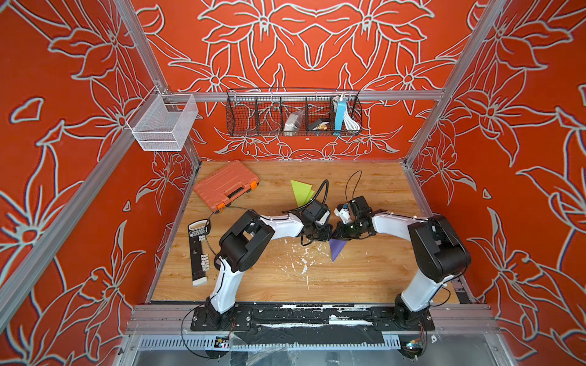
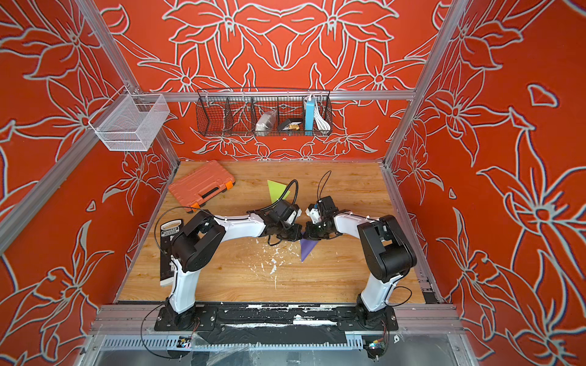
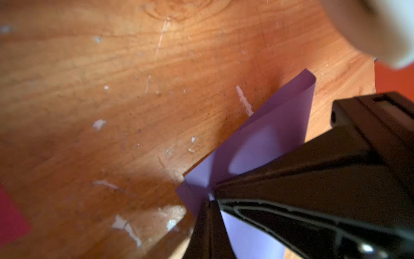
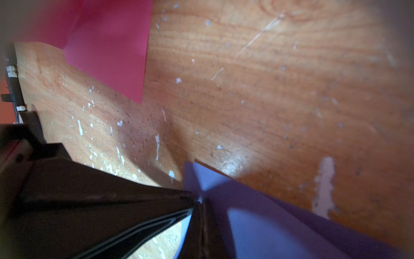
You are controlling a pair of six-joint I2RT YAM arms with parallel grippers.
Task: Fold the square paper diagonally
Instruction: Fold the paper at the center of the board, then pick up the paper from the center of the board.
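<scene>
We find the purple paper [image 1: 336, 248] in the middle of the counter [image 1: 374, 272], doubled over into a triangle with its tip towards the near edge. The left jaws and the right jaws meet at its far side, each clamped tight on the paper. A black tool strip [image 1: 196, 253] at the counter's left edge carries white lettering too blurred to read. A green paper [image 1: 301, 191] and an orange case [image 1: 225, 184] lie farther back.

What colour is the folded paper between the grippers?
The folded paper is purple; clearest in the left wrist view.
</scene>
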